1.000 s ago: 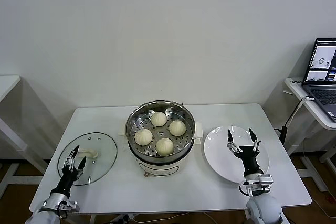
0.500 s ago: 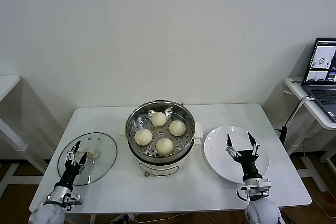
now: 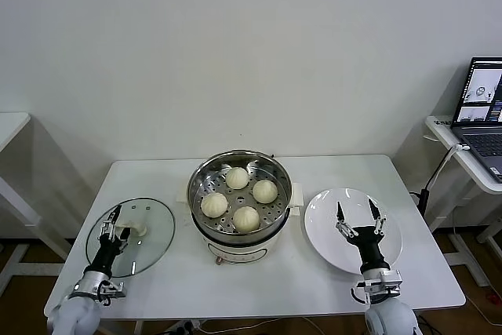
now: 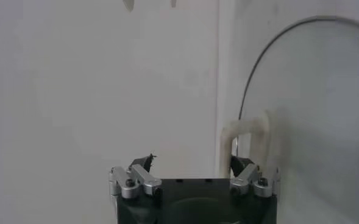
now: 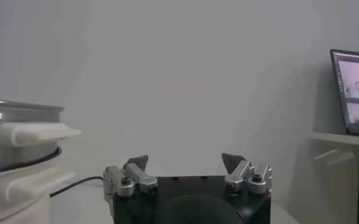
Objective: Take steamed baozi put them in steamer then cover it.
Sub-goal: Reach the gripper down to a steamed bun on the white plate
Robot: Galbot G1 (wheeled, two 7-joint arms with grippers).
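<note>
All four small round cream-white baozi (image 3: 245,198) already sat on the perforated floor of the round shiny stainless-steel steamer (image 3: 205,175) at the middle of the white tabletop (image 3: 314,272), so the step left was judged to be the covering. The round clear glass cover with its thin metal rim (image 3: 153,234) lay flat on the tabletop to the robot's left of the steamer, near it but apart, and its cream-white oblong handle (image 3: 133,230) lay just ahead of the left gripper (image 3: 114,223), a little toward the steamer side. That gripper hovered over the near part of the glass with its fingers spread wide and nothing between them, and it was plainly the nearer arm. In the head view the handle's long axis seemed to run roughly across the left gripper's line of approach, though it was too small there to be sure. The left wrist view supplied what the head view could not: the handle (image 4: 246,131) rose as a raised loop off the glass just beyond one of the open fingers (image 4: 240,165), off the centre of the gap, so the gripper likely needed a small sideways shift before closing. The right gripper (image 3: 359,217) hung idle over the flat white round plate (image 3: 323,221), fingers equally wide and empty; its wrist view showed the steamer's side handle.
</note>
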